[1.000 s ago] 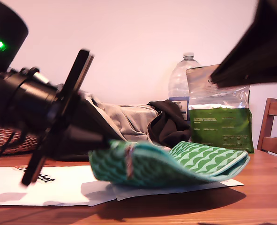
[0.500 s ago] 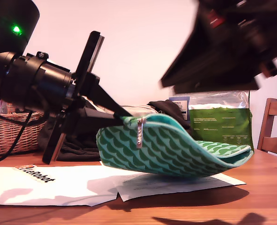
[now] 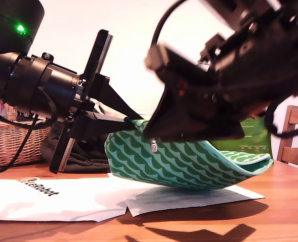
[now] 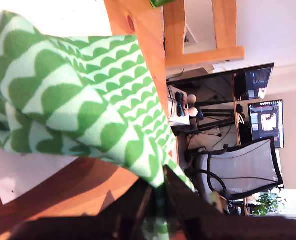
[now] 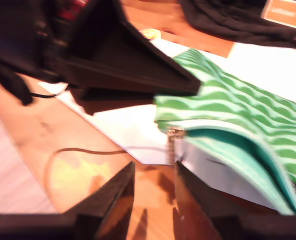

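A green pouch [image 3: 184, 161] with a wave pattern hangs at a slant, its far end resting on the table [image 3: 282, 212]. My first gripper [image 3: 131, 122], coming in from the exterior view's left, is shut on the pouch's raised end; the first wrist view shows the pouch cloth [image 4: 72, 95] pinched in my first gripper [image 4: 160, 200]. My second gripper [image 3: 156, 132] reaches down from the exterior view's upper right. In the second wrist view my second gripper [image 5: 153, 172] stands open just short of the metal zipper pull [image 5: 172, 136]. The pouch mouth [image 5: 228, 142] gapes slightly, showing teal lining.
White papers [image 3: 63, 199] lie under the pouch on the wooden table. A wicker basket [image 3: 12, 143] and dark clothes [image 3: 83, 156] sit at the exterior view's left. A green bag [image 3: 254, 141] and a wooden chair [image 3: 296, 136] stand at its right.
My second arm has swung down from the exterior view's upper right to the zipper end of the pouch. My first gripper has raised the pouch's end off the table.
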Motion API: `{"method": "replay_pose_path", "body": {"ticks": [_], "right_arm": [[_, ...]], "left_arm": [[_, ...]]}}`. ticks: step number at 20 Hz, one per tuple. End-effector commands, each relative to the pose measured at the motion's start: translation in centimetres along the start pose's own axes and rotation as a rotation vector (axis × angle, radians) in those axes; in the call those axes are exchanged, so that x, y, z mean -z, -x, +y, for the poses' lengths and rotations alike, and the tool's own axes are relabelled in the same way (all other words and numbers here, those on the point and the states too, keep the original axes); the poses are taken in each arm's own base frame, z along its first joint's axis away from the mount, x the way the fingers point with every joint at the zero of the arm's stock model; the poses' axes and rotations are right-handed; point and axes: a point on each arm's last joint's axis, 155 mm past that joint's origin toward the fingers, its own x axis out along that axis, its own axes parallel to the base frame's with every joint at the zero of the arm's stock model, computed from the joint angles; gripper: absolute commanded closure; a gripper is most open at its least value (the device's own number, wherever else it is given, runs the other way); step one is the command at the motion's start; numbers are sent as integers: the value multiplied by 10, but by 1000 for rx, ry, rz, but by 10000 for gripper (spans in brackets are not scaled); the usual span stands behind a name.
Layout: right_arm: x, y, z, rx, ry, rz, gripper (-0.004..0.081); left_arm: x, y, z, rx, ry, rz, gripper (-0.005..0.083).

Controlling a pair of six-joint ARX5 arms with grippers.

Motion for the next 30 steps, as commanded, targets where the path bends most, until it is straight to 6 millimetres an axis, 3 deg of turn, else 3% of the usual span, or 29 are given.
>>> {"method": "replay_pose_path", "body": {"ticks": [1,8,13,30], "right_arm": [[-1,0,-3,13,-5,-17,517],[-11,-1,-14,47,-48,-56,526],[-12,-1,-16,51,-78,-58,634],[-1,-10,-13,30,-123,-32,639]], "left_arm": [[0,-2,-7,21,-7,7,790],[2,-2,-8,25,-7,19,790],[2,-2,-8,27,-4,19,790],[3,-2,-8,27,10,23,790]]}}
